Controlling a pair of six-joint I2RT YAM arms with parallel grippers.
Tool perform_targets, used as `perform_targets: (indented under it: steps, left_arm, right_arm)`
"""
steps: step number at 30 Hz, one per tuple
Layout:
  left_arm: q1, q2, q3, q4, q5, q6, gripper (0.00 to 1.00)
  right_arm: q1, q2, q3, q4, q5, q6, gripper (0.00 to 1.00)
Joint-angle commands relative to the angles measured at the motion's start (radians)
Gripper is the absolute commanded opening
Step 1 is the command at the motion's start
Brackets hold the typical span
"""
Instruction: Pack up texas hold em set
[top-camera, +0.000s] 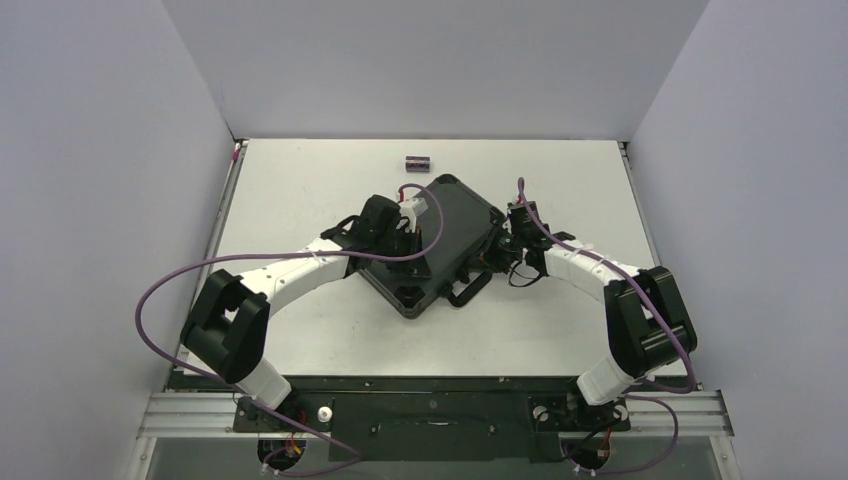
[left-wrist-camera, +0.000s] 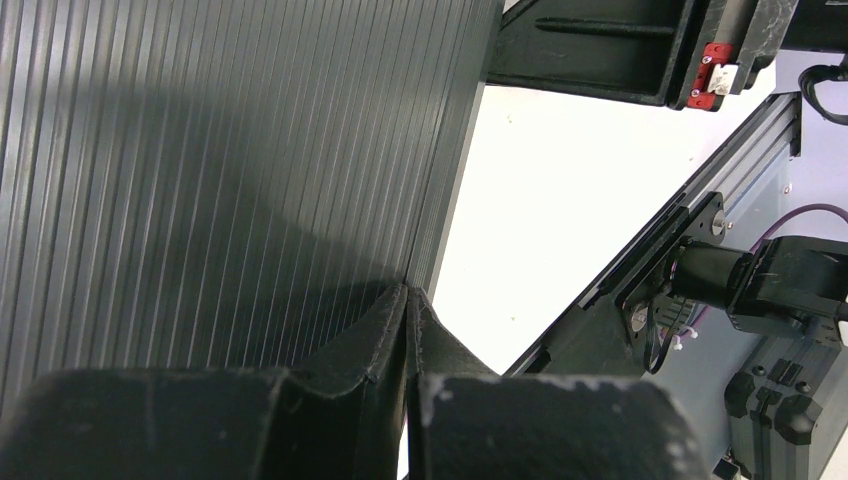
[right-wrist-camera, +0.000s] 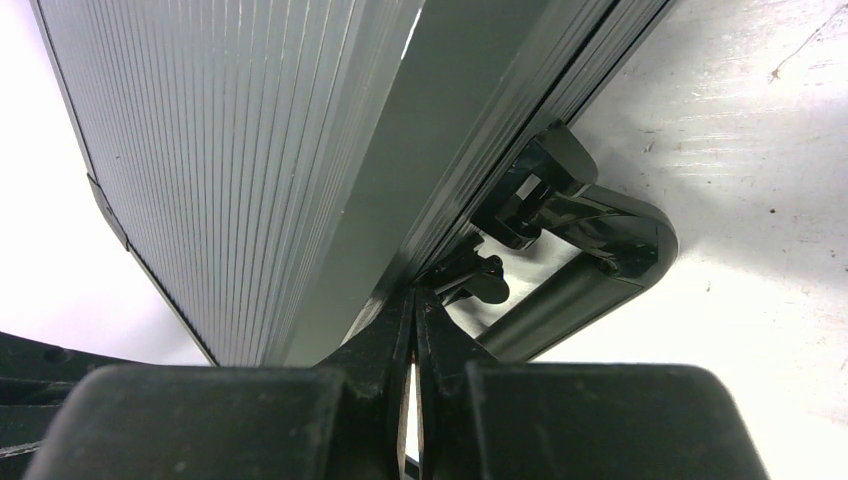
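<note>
Briefcase (top-camera: 440, 240): closed, mid-table, set cornerwise, with handle (top-camera: 468, 291) at 5 o'clock.
Left gripper (left-wrist-camera: 408, 300): fingers pressed together, tips on the ribbed lid.
Right gripper (right-wrist-camera: 415, 305): pressed together beside the handle.
Small dark piece (top-camera: 416, 162): 12 o'clock of the briefcase, lying apart from it.

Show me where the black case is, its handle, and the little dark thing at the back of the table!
case (top-camera: 465, 225): top view, middle of its lid.
handle (right-wrist-camera: 565, 300): right wrist view, on the grip bar.
little dark thing (top-camera: 416, 162): top view, its middle.
</note>
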Motion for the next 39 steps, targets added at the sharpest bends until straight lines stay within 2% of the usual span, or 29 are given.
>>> perform_targets:
  steps: [1,15,19,26,29,32,39]
  left_arm:
    - [-0.033,0.037,-0.058,-0.171,0.013,0.026,0.0]
    - [-0.035,0.019,-0.011,-0.189,0.018,0.012,0.0]
    - [-0.035,0.02,-0.004,-0.2,0.018,0.016,0.0]
    - [-0.035,0.009,-0.02,-0.187,0.022,0.006,0.0]
    - [-0.035,0.003,-0.026,-0.187,0.024,0.005,0.0]
    - [-0.035,0.0,-0.03,-0.186,0.025,0.006,0.0]
    - [-0.035,-0.011,-0.044,-0.184,0.028,0.007,0.0]
  right_arm:
    - [0.045,0.027,0.031,0.078,-0.017,0.019,0.0]
    - [0.028,-0.053,0.092,-0.091,0.065,-0.072,0.0]
    - [0.028,-0.079,0.128,-0.169,0.11,-0.119,0.09]
    - [0.028,-0.123,0.118,-0.214,0.152,-0.144,0.12]
    - [0.029,-0.146,0.107,-0.237,0.168,-0.163,0.1]
    - [0.036,-0.16,0.075,-0.238,0.178,-0.172,0.01]
    - [0.09,-0.143,0.023,-0.182,0.172,-0.15,0.0]
